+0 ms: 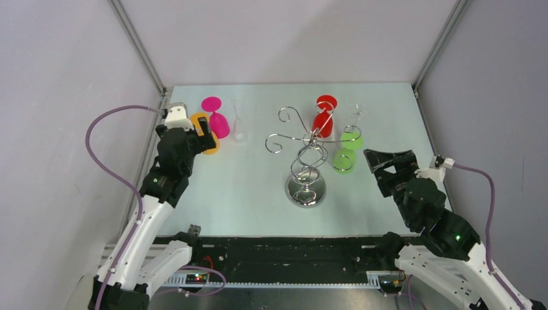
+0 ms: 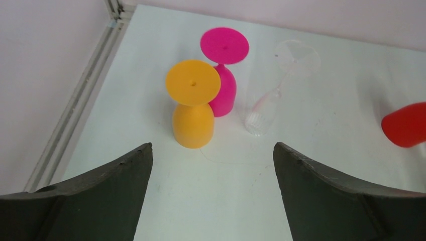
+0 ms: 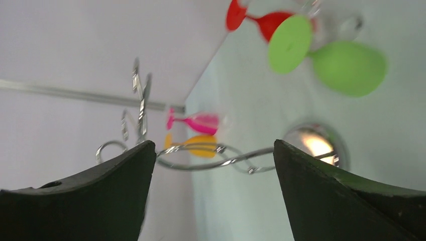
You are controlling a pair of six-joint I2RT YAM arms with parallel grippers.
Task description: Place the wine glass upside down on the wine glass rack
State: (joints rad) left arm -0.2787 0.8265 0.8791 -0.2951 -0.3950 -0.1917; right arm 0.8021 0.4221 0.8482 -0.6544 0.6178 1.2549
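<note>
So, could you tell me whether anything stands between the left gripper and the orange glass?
Nothing visible does: only bare table lies between the open left gripper and the orange glass. The pink glass stands close behind it, the clear glass to its right.

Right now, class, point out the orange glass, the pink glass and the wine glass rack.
orange glass [image 2: 193, 123]: left wrist view, on its bowl.
pink glass [image 2: 227, 88]: left wrist view, on its bowl.
wine glass rack [image 1: 305, 192]: top external view, on its round mirrored base.

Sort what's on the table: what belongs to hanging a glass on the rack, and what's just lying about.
Job: wine glass rack; orange wine glass, right ahead of the open left gripper.
Lying about, for now: pink wine glass; clear wine glass; red wine glass; green wine glass.
</note>
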